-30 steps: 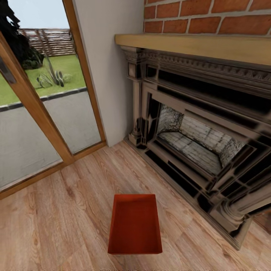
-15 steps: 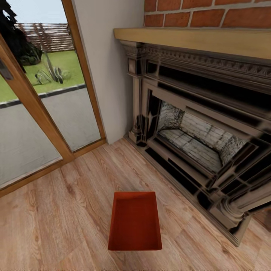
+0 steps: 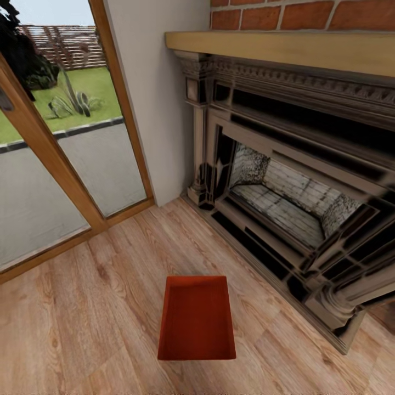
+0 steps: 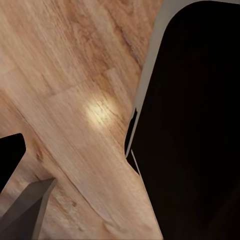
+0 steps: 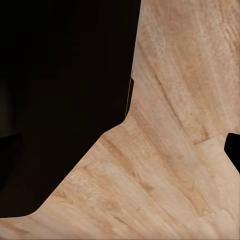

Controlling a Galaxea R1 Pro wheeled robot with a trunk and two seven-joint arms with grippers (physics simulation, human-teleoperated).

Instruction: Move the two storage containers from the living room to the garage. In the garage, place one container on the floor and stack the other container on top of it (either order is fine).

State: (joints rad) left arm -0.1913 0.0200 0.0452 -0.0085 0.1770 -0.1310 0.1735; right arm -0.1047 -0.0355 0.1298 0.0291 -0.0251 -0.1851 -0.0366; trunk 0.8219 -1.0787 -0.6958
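One storage container [image 3: 196, 321], an orange-red open-top bin, stands empty on the light wood-plank floor [image 3: 82, 307] of the living room, low in the middle of the head view and just in front of the fireplace. The wrist views look down at the same wood planks beside my dark body. A black fingertip [image 4: 7, 160] of the left gripper sits at the edge of its view, and a black fingertip [image 5: 233, 150] of the right gripper at the edge of its own. Nothing lies between the fingers of either one.
A dark carved fireplace [image 3: 296, 203] with a wooden mantel [image 3: 285, 49] and red brick [image 3: 307, 13] above runs along the right. A wood-framed glass door [image 3: 66, 164] stands at the left, with a white wall strip [image 3: 159, 109] between them.
The head view has shifted slightly, so the mantel and bricks sit higher in the picture. The container stays in place on the floor.
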